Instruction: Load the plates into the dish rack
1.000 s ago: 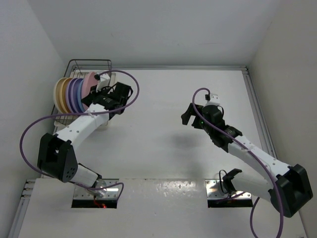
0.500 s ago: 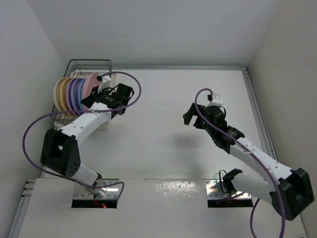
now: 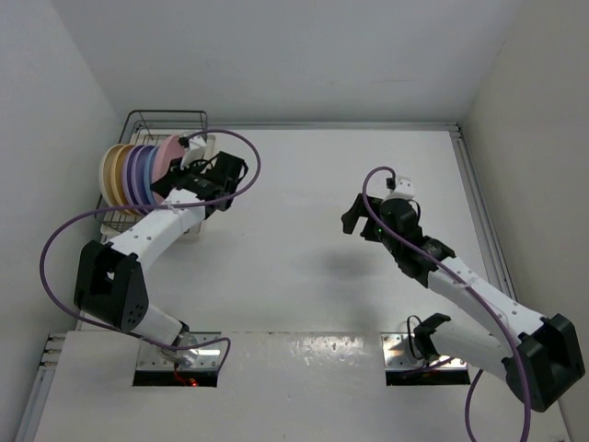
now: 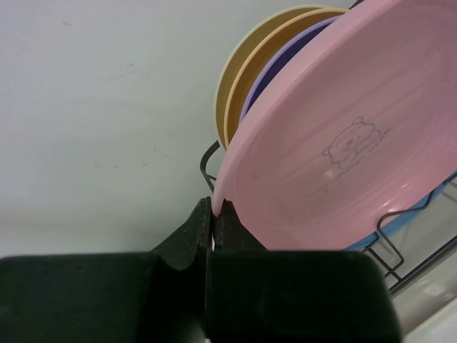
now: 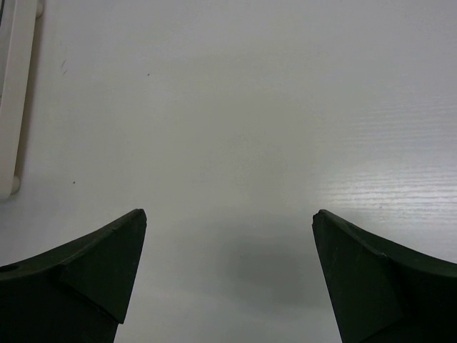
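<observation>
On the white table (image 3: 304,276), the dark grey wire dish rack (image 3: 166,117) sits far left. The round pink plastic plate (image 4: 321,143) stands in it, as upright as a second ago, beside the purple and yellow plates (image 3: 129,175). My left gripper (image 4: 215,207) pinches its rim. My right gripper (image 5: 228,212), fingers spread, has barely shifted.

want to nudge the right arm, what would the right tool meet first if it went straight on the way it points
Probably the bare table: the open right tool looks down on plain white tabletop, nothing ahead of it. The edge rail sits off to one side. Depth is unclear.
</observation>
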Controlling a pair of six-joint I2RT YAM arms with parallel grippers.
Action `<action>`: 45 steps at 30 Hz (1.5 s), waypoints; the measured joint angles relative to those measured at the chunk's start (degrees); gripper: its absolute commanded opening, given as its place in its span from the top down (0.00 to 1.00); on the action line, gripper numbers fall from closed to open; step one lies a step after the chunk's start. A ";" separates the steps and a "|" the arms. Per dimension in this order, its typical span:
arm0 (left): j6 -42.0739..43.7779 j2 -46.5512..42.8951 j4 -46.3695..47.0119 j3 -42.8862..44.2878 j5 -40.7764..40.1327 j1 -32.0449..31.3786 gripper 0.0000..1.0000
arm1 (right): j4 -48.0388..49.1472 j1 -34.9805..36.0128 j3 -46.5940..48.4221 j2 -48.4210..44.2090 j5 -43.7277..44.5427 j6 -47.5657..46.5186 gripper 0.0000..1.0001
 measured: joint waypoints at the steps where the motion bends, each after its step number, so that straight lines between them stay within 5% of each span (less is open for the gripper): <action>1: -0.02 0.00 -0.20 0.00 -0.04 0.00 0.99 | -0.04 0.00 -0.13 -0.33 0.04 0.00 0.00; 38: 1.75 0.11 -4.44 4.44 1.25 -0.46 0.97 | -1.73 0.00 -2.67 -5.46 2.80 0.44 0.00; 42: 1.36 1.36 -8.20 5.62 1.16 -3.39 0.96 | -3.37 0.00 -2.10 -4.55 2.82 0.20 0.00; 45: -6.84 3.54 -19.21 8.39 1.16 -4.26 0.96 | -5.22 0.15 -0.33 -2.78 2.86 -0.70 0.00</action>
